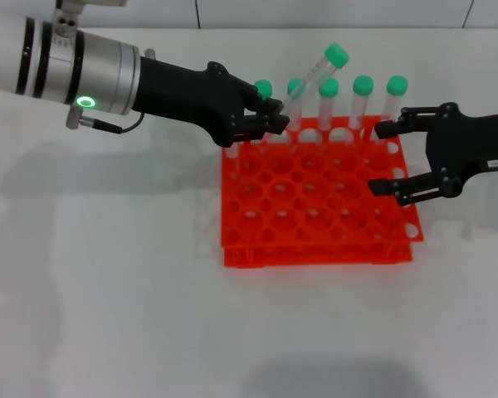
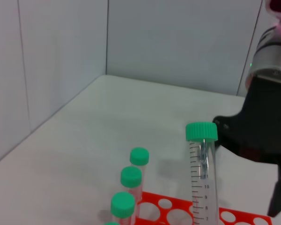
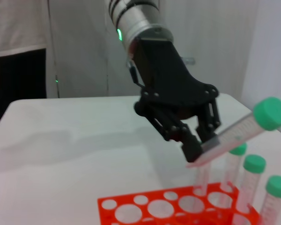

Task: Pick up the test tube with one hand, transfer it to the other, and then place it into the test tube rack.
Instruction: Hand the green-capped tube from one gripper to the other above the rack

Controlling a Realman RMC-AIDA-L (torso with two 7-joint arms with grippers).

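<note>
My left gripper point(image 1: 274, 124) reaches in from the upper left and is shut on the lower part of a test tube point(image 1: 314, 81). The tube is tilted, its green cap point(image 1: 337, 55) up and to the right, above the back row of the orange-red rack point(image 1: 315, 253). The right wrist view shows the left gripper point(image 3: 199, 147) clamping the tilted tube point(image 3: 239, 133). The held tube also shows in the left wrist view point(image 2: 203, 178). My right gripper point(image 1: 382, 157) is open and empty at the rack's right edge, apart from the tube.
Several green-capped tubes stand upright in the rack's back row, such as one at the far right point(image 1: 396, 95) and one by the left gripper point(image 1: 264, 88). Most rack holes hold nothing. The rack sits on a white table point(image 1: 108, 290).
</note>
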